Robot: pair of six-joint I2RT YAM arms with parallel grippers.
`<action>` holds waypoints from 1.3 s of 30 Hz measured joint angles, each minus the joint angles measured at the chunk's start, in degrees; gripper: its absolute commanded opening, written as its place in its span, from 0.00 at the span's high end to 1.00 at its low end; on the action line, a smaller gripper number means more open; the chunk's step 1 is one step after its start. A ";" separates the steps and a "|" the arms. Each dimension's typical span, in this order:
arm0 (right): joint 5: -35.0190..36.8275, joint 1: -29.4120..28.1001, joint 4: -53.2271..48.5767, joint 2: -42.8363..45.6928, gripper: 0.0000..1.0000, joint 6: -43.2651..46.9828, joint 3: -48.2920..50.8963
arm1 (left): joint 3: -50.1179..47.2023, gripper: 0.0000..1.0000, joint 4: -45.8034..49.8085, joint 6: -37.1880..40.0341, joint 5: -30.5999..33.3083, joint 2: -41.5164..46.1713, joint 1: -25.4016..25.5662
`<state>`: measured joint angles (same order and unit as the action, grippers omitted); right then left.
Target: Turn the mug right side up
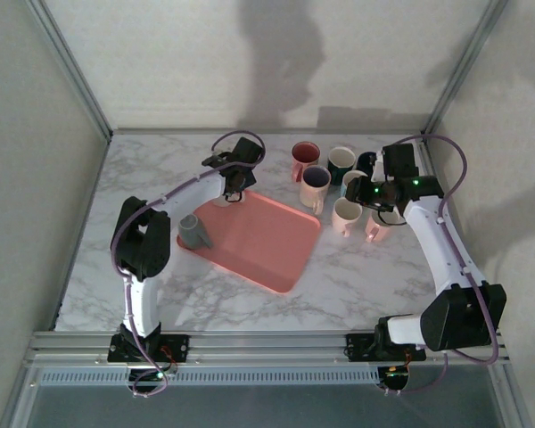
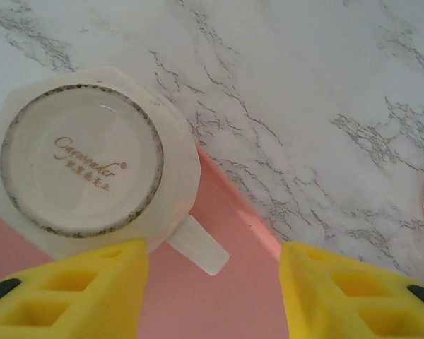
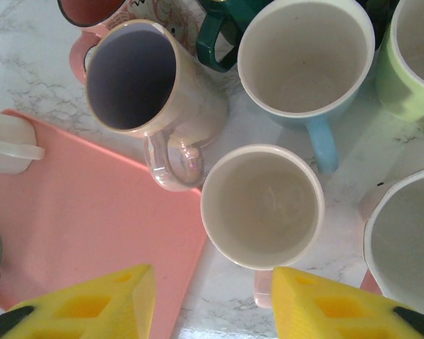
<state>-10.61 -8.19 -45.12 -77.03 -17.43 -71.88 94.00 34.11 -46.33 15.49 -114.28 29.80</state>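
Observation:
A white mug (image 2: pixel 81 159) stands upside down at the back-left corner of the pink tray (image 2: pixel 28 247), its printed base facing up and its handle (image 2: pixel 198 244) pointing toward the tray's middle. My left gripper (image 2: pixel 213 296) hovers over it, open; its yellow fingers (image 2: pixel 63 289) are apart from the handle. In the top view this left gripper (image 1: pixel 234 194) covers most of that mug. A grey mug (image 1: pixel 196 232) also stands upside down on the tray's left side. My right gripper (image 3: pixel 213 304) is open above a cream mug with a pink handle (image 3: pixel 261 205), holding nothing.
Several upright mugs cluster right of the tray (image 1: pixel 267 241): an iridescent one (image 3: pixel 134 74), a blue one (image 3: pixel 304 53), a green one (image 3: pixel 410 56), a dark green one (image 3: pixel 219 35) and a red one (image 3: pixel 92 8). Marble tabletop (image 1: pixel 339 276) lies in front of the tray.

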 measured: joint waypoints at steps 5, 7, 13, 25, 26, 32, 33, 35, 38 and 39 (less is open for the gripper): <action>0.00 0.00 0.13 -0.74 0.52 0.15 0.00 | -0.04 0.43 0.00 -0.02 -0.02 0.17 0.00; 0.00 0.00 0.15 -0.74 0.52 0.15 0.00 | -0.33 0.39 0.04 -0.04 -0.02 0.74 0.04; 0.02 0.00 0.37 -0.74 0.52 0.09 0.00 | -0.74 0.32 2.91 0.66 1.57 4.79 0.09; 0.02 0.00 1.20 -0.74 0.51 -1.25 0.00 | -6.14 0.35 3.43 -1.07 0.74 9.31 0.50; 0.02 0.00 1.22 -0.74 0.51 -1.29 0.00 | -6.32 0.36 3.30 -1.66 0.39 9.31 0.90; -0.02 0.00 1.92 -0.74 0.51 -1.84 0.07 | -9.20 0.44 0.48 -5.64 -2.71 9.07 3.91; -0.11 0.00 2.27 -0.74 0.51 -1.95 0.09 | -9.25 0.45 0.39 -6.12 -2.93 8.74 4.04; -0.15 0.00 2.67 -0.74 0.51 -2.27 0.13 | -9.22 0.46 -0.02 -6.84 -3.08 7.93 3.91; -0.15 0.00 3.26 -0.74 0.51 -2.71 0.46 | -8.87 0.46 -0.15 -7.72 -3.08 6.03 3.30; -0.15 0.00 3.52 -0.74 0.51 -2.73 0.68 | -8.59 0.47 -0.07 -7.87 -3.08 5.25 3.06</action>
<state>-10.76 -8.19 -41.60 -77.78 -20.16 -71.20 85.41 34.04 -54.19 12.40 -109.03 32.86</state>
